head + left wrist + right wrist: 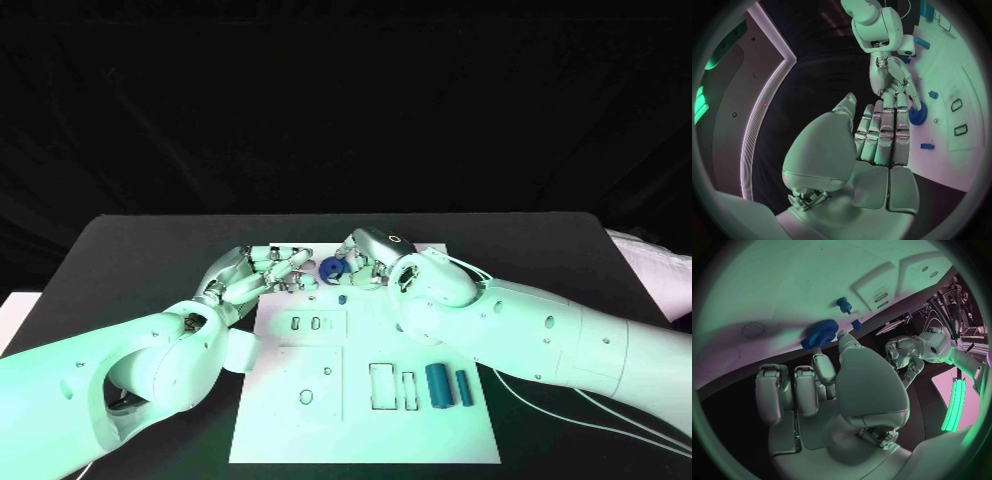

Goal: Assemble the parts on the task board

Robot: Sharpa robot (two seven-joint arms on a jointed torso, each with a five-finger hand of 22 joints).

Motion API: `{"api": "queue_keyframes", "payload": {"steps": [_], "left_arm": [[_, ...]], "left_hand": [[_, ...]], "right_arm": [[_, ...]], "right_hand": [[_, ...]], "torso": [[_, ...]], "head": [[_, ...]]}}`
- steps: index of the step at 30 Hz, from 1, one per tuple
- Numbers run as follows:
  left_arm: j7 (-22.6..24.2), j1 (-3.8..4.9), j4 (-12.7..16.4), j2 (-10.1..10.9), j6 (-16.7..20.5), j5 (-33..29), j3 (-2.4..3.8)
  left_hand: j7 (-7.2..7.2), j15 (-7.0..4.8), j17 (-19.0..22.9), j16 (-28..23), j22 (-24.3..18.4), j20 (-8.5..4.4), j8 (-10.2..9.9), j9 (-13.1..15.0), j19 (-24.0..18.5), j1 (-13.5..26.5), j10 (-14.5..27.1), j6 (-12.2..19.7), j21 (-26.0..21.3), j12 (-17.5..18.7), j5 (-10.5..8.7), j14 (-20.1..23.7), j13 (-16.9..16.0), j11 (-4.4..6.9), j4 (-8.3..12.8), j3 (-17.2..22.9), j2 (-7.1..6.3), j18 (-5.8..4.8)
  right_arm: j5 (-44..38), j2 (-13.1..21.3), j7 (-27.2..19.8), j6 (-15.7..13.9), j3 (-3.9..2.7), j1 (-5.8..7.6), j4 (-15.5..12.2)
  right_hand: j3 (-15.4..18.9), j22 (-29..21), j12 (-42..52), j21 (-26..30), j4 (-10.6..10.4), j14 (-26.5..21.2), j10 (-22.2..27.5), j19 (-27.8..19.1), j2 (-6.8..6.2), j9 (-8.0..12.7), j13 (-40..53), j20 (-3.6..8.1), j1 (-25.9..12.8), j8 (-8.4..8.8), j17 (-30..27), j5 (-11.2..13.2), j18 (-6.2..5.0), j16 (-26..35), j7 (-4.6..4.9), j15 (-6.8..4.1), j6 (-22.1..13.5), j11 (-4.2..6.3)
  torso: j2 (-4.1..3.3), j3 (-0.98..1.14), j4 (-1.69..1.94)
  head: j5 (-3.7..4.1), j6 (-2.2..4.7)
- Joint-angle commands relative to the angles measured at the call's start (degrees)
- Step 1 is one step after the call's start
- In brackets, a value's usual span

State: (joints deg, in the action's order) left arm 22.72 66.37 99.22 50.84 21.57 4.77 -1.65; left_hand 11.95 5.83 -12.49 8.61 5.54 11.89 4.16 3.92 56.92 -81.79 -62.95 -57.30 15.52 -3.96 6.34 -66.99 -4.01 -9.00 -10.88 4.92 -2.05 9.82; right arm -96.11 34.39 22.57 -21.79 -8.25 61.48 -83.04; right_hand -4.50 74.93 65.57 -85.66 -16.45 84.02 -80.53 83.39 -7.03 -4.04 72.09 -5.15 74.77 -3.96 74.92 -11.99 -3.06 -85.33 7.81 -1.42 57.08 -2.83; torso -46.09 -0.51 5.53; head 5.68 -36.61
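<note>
Fingers of the left hand lie straight and together, holding nothing, just left of the task board, probably steadying it. Right hand pinches the blue gear at the far edge, apparently for seating.

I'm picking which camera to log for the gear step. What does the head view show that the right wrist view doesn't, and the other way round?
Head view alone: the two blue bars lying side by side on the task board, next to a rectangular slot.
Right wrist view alone: the right hand's fingertips touching the rim of the blue gear, and a small blue peg beyond it.
Both: the blue gear, the board, the right hand at the gear, and the left hand nearby.
</note>
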Motion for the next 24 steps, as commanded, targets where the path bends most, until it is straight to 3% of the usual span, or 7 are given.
{"api": "queue_keyframes", "payload": {"steps": [1, 4, 9, 14, 24], "left_arm": [[0.22, 0.06, 0.17, 0.03, -0.74, 0.27, 0.04], [0.20, 0.06, 0.20, 0.10, -0.65, 0.26, 0.04], [0.24, 0.06, 0.21, 0.04, -0.64, 0.26, 0.04], [0.23, 0.06, 0.19, 0.07, -0.62, 0.25, 0.04], [0.26, 0.06, 0.21, 0.11, -0.60, 0.25, 0.05]], "left_hand": [[0.14, 0.12, -0.08, -0.19, -0.07, 0.38, -0.18, -0.03, -0.04, -0.60, 0.22, 0.04, -0.24, 0.19, -0.23, 0.19, 0.04, 0.09, 0.30, -0.08, 0.15, 0.68], [0.19, 0.14, -0.12, -0.24, -0.09, 0.39, -0.22, -0.04, -0.05, -0.60, 0.29, 0.09, -0.26, 0.22, -0.23, 0.20, 0.05, 0.05, 0.33, -0.09, 0.17, 0.68], [0.23, 0.15, -0.13, -0.27, -0.10, 0.39, -0.24, -0.04, -0.05, -0.62, 0.34, 0.14, -0.26, 0.25, -0.22, 0.20, 0.06, 0.03, 0.36, -0.08, 0.19, 0.68], [0.23, 0.15, -0.13, -0.27, -0.10, 0.39, -0.24, -0.04, -0.05, -0.62, 0.34, 0.14, -0.26, 0.25, -0.22, 0.20, 0.06, 0.03, 0.36, -0.08, 0.19, 0.68], [0.26, 0.16, -0.16, -0.30, -0.11, 0.40, -0.27, -0.05, -0.05, -0.67, 0.39, 0.18, -0.27, 0.27, -0.22, 0.20, 0.07, 0.01, 0.41, -0.05, 0.22, 0.68]], "right_arm": [[1.15, 0.21, -1.00, 1.26, 0.03, -0.06, -0.11], [2.17, 0.17, -1.07, 2.74, 0.03, -0.05, 0.15], [2.99, 0.00, -0.66, 3.94, 0.04, -0.03, 0.43], [3.04, 0.06, 0.06, 3.32, 0.03, 0.00, 0.86], [2.53, 0.23, 0.51, 1.58, 0.03, 0.02, 0.93]], "right_hand": [[0.42, 5.05, 0.49, -0.27, 0.02, 4.00, -0.42, 0.27, 0.55, -0.07, 0.22, -0.01, -0.03, -0.23, 4.52, -0.37, 0.78, 0.02, -0.04, 0.18, 0.59, 0.03], [0.49, 5.22, 0.67, -0.34, 0.00, 4.04, -0.51, 0.38, 0.82, -0.06, 0.38, 0.04, -0.14, -0.21, 4.67, -0.43, 0.82, -0.05, -0.09, 0.13, 0.80, 0.08], [0.71, 5.25, 0.57, -0.35, -0.07, 4.04, -0.49, 0.39, 1.19, 0.02, 0.34, 0.09, -0.54, -0.01, 4.68, -0.15, 0.83, -0.06, -0.08, 0.10, 0.78, 0.08], [0.82, 5.25, 0.53, -0.35, -0.07, 4.03, -0.48, 0.39, 1.20, 0.05, 0.32, 0.10, -0.65, 0.06, 4.62, -0.07, 0.83, -0.04, -0.07, 0.10, 0.72, 0.07], [0.99, 5.26, 0.44, -0.35, 0.12, 4.03, -0.44, 0.40, 1.08, 0.12, 0.28, 0.12, -0.50, 0.24, 4.60, -0.11, 0.83, -0.03, -0.04, 0.10, 0.53, 0.06]], "torso": [[0.02, 0.08, -0.06], [-0.05, -0.03, -0.10], [-0.02, 0.06, 0.10], [0.03, -0.07, 0.02], [0.05, -0.01, 0.02]], "head": [[-0.18, 0.02], [-0.07, 0.07], [-0.01, -0.22], [-0.06, -0.24], [-0.01, -0.32]]}}
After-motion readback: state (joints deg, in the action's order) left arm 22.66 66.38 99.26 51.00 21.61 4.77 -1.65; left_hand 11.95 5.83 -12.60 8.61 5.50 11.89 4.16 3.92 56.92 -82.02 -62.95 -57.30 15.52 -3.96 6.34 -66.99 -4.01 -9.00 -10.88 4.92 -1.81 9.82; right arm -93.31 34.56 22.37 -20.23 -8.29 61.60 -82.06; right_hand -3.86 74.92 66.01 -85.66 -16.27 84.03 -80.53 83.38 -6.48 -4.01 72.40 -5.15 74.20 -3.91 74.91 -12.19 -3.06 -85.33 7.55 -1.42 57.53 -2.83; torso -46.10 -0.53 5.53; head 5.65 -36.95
